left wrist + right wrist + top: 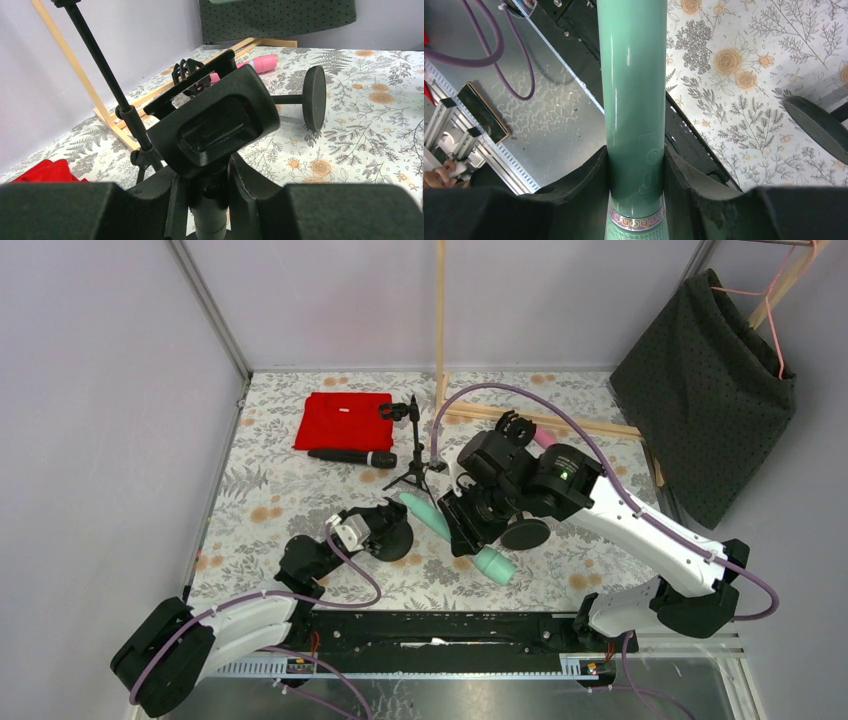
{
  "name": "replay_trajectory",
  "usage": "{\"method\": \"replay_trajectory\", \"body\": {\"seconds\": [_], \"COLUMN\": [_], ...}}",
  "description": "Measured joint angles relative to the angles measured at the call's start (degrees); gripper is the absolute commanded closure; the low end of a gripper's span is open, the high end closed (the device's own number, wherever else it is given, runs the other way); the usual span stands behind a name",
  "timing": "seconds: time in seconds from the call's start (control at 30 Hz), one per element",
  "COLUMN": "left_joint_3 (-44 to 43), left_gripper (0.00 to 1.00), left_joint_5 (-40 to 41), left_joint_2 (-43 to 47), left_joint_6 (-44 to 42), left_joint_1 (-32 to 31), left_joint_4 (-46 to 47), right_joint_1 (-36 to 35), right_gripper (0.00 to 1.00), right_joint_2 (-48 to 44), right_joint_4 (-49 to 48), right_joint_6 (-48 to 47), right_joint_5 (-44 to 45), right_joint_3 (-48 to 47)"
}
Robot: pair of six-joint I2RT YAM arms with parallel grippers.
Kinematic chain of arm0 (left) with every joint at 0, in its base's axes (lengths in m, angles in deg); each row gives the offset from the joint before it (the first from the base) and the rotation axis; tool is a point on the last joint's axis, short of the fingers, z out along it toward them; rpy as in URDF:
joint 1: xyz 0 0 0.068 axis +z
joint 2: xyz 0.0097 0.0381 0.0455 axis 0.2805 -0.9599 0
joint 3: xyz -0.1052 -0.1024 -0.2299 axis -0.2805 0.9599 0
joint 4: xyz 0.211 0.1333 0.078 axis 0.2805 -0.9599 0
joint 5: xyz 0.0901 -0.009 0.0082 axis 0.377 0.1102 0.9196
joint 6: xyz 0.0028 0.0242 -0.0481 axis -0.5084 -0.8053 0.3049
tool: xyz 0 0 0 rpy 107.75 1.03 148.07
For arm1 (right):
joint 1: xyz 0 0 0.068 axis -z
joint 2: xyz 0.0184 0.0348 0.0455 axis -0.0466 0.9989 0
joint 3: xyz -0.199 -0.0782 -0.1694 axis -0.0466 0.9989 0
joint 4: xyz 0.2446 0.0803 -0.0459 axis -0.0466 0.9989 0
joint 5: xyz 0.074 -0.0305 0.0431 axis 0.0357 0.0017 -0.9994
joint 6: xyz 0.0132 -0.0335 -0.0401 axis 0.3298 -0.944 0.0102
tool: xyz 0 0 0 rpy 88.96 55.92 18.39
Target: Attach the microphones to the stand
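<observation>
My right gripper (464, 516) is shut on the mint green microphone (492, 562), seen close up in the right wrist view (634, 95) between my fingers (636, 192); it is held high over the table, slanting from far left to near right. My left gripper (383, 530) is shut on the stem of a black round-base stand (398, 540); its empty clip (220, 122) sits just above my jaws (215, 200). The black microphone (352, 456) lies beside the red cloth. The pink microphone (262, 63) lies at the back, partly hidden by the right arm in the top view (545, 440).
A second round-base stand (525, 532) lies on its side under the right arm; it also shows in the left wrist view (314, 97). A black tripod stand (413, 452) is upright at the back. A red cloth (340, 420), a wooden frame (560, 420) and a dark hanging cloth (710, 390) are further back.
</observation>
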Motion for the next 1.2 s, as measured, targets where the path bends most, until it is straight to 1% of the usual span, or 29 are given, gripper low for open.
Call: {"method": "replay_trajectory", "body": {"seconds": [0.2, 0.37, 0.6, 0.8, 1.2], "left_joint_3": [0.0, -0.6, -1.3, -1.4, -2.3], "left_gripper": [1.0, 1.0, 1.0, 1.0, 1.0], "left_joint_5": [2.7, 3.5, 5.0, 5.8, 6.7], "left_joint_2": [0.9, 0.5, 0.0, -0.1, -0.8], "left_joint_6": [-1.5, -2.5, -5.3, -6.0, -7.7], "left_joint_1": [-0.8, -1.6, -3.5, -3.9, -5.5], "left_joint_4": [-1.0, -1.6, -2.4, -2.7, -3.6], "right_joint_1": [-2.7, -4.3, -4.4, -4.4, -4.5], "right_gripper": [1.0, 1.0, 1.0, 1.0, 1.0], "right_joint_2": [1.2, 1.4, 2.3, 3.6, 6.2], "right_joint_4": [2.3, 3.3, 3.6, 3.7, 2.6], "right_joint_6": [1.9, 2.7, 2.7, 2.7, 2.1], "right_joint_5": [2.4, 2.6, 3.3, 5.0, 5.4], "right_joint_3": [-0.4, -0.3, 0.0, 0.7, 0.1]}}
